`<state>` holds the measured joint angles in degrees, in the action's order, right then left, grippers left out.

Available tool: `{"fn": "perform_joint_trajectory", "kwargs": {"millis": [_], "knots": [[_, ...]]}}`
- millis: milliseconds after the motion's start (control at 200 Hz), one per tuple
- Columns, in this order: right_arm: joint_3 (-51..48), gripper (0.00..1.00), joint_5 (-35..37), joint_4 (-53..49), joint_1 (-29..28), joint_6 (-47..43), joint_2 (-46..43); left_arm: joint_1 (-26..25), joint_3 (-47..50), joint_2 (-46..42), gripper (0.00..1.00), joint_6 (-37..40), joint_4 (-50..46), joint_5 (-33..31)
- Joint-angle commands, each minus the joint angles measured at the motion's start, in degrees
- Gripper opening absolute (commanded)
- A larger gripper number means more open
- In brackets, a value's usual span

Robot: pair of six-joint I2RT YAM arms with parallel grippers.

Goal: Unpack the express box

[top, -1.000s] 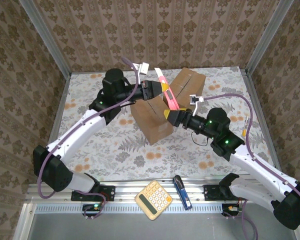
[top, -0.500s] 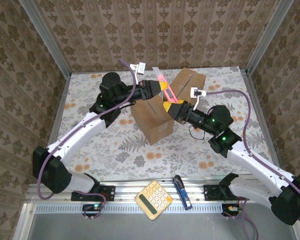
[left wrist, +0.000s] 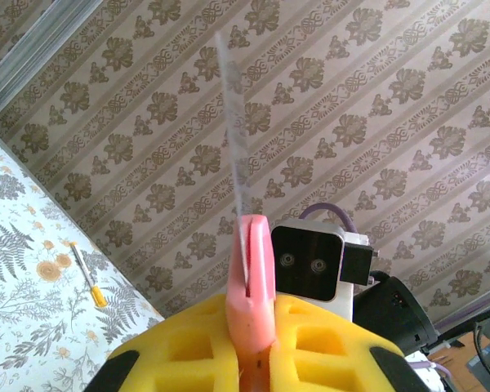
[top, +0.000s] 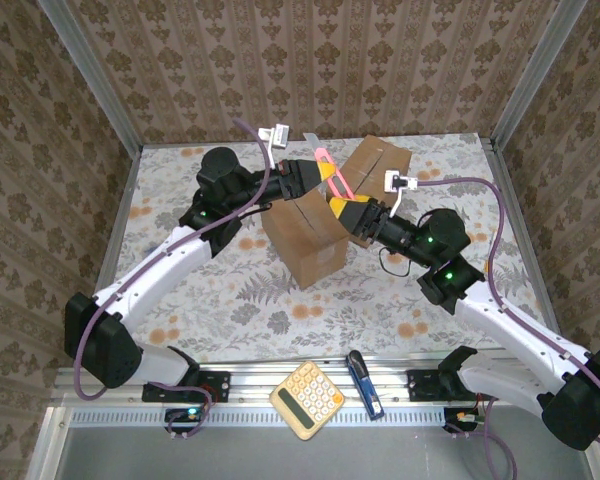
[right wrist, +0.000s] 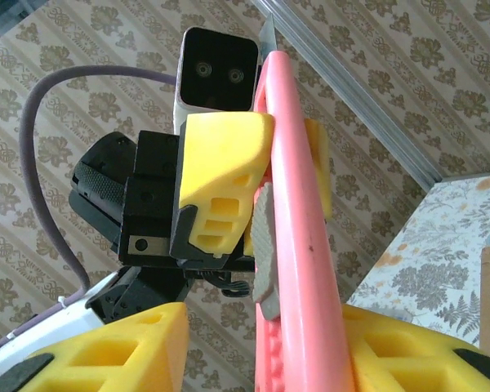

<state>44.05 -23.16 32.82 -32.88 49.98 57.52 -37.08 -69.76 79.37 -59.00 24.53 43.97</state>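
On the top external view, you have the cardboard box (top: 310,250) at the centre of the floral worktop (top: 230,300), a second box behind it toward 1 o'clock. The left tool (top: 325,180) reaches in from 9 o'clock and the right tool (top: 342,208) from 4 o'clock. They meet just above the box's top edge, at 12 o'clock of the box, both on the pink utility knife (top: 332,172), whose tip slants up toward 11 o'clock. At 6 o'clock, on the near rail, a yellow calculator (top: 307,400) lies just beside a blue handheld object (top: 364,384). From the left wrist view, your left tool is narrow, its yellow pads clamped against both sides of the knife handle, and the thin blade (left wrist: 233,122) rises toward 12 o'clock against the wallpaper. The right wrist's camera block (left wrist: 310,263) sits just beyond the handle at 3 o'clock of it, and a small yellow-tipped pen (left wrist: 90,278) lies on the worktop at 8 o'clock. From the right wrist view, the knife runs up between your right tool's yellow pads. The pad at 4 o'clock looks close against the handle, while a gap shows beside the pad at 8 o'clock, so this tool stands part-way apart around the handle rather than clamped on it. Farther up the handle you see the left tool's pads gripping it.
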Motion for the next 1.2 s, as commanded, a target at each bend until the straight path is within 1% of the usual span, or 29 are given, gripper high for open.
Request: {"fn": "perform_joint_trajectory", "kwargs": {"millis": [0, 265, 500, 750, 1145, 1195], "knots": [[1.06, 0.44, 0.42, 6.38, -0.07, 1.04, -0.56, 0.01, 0.96, -0.89, 0.0, -0.67, 2.44, 0.08], [-0.31, 0.43, 2.39, 11.32, -0.07, 3.12, -0.49, -0.01, 2.69, -1.4, 0.0, -1.71, 4.44, -1.93], [-0.21, 0.39, 3.16, 14.93, -0.08, 4.95, 1.17, -0.01, 3.7, -2.07, 0.0, -1.91, 4.99, -3.07], [0.32, 0.33, 4.0, 15.52, -0.16, 5.46, 1.8, 0.01, 4.6, -2.38, 0.0, -1.99, 5.43, -3.27], [0.33, 0.16, 4.96, 15.35, -0.34, 5.65, 1.75, 0.05, 4.81, -2.12, 0.0, -2.15, 5.94, -3.32], [0.25, 0.11, 5.3, 15.21, -0.29, 5.59, 1.72, 0.0, 4.96, -2.12, 0.0, -2.16, 6.02, -3.31]]}}
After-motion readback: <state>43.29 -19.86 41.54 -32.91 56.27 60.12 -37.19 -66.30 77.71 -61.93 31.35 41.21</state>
